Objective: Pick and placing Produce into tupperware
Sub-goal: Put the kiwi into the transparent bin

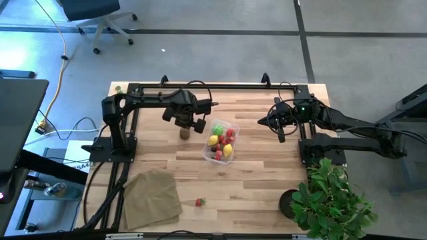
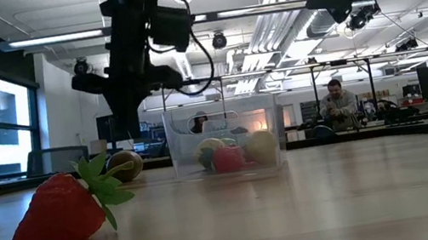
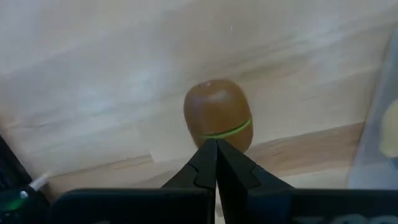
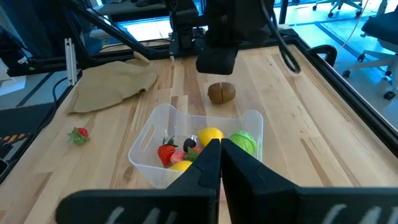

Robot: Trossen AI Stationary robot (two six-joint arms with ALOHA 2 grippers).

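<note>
Wood table (image 1: 267, 180) — brown kiwi (image 3: 217, 116) (green seam)

Looking down on a brown kiwi (image 3: 217, 115) with a thin green line around its lower part, lying on a pale wooden table (image 3: 99, 81). Just above it — the left gripper (image 3: 216, 148), dark fingers (image 3: 199, 168) pressed together to a point. At one edge, blurred — a clear tub (image 3: 376, 124) wall with something yellow behind.
</note>
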